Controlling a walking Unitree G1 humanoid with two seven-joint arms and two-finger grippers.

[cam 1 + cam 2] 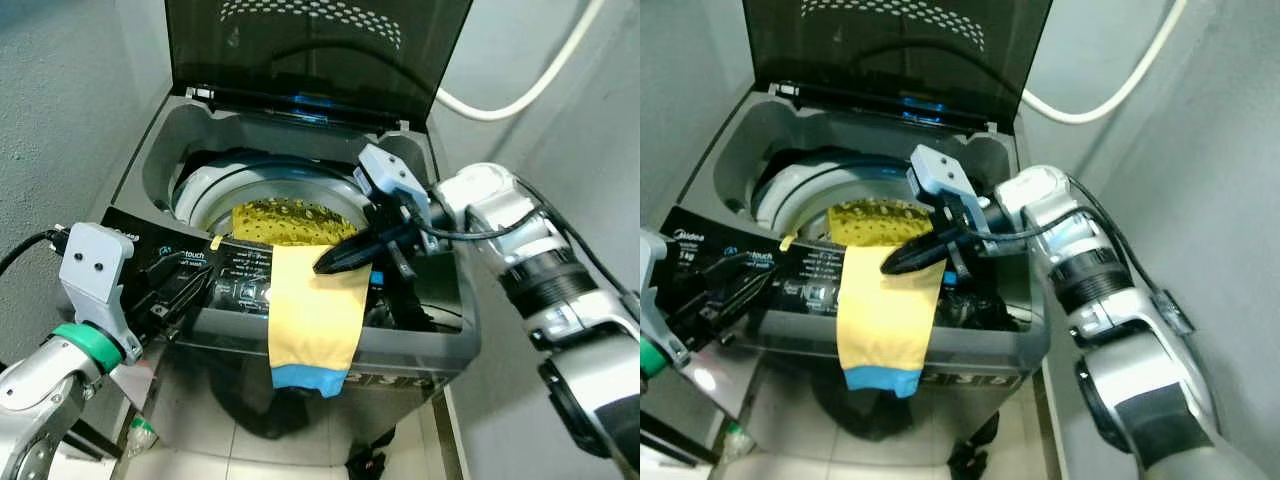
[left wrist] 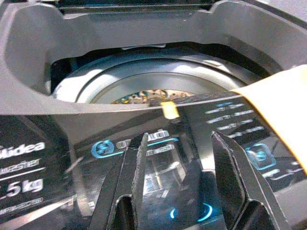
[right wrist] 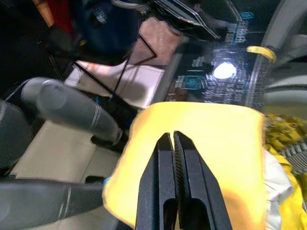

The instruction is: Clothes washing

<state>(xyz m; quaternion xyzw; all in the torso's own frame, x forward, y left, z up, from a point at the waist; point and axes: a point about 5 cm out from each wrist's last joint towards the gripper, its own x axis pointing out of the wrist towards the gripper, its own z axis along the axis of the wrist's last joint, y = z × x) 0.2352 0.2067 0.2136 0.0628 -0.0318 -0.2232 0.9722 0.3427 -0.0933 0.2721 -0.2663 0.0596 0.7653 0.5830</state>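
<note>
A top-loading washing machine [image 1: 150, 150] stands before me with its lid [image 1: 310, 50] raised. A yellow garment with a blue hem [image 1: 315, 310] hangs over the front control panel [image 1: 240, 275], its upper end reaching toward the drum. A yellow patterned cloth [image 1: 285, 222] lies inside the drum. My right gripper [image 1: 330, 262] is shut, its tips [image 3: 172, 143] lying on or just above the yellow garment at the panel's edge; I see no cloth between the fingers. My left gripper [image 2: 184, 163] is open, low over the left part of the panel [image 2: 29, 158].
A white hose [image 1: 520, 90] curves along the grey wall at the back right. Dark clothing [image 1: 280, 415] lies on the tiled floor in front of the machine. Grey walls close in on both sides.
</note>
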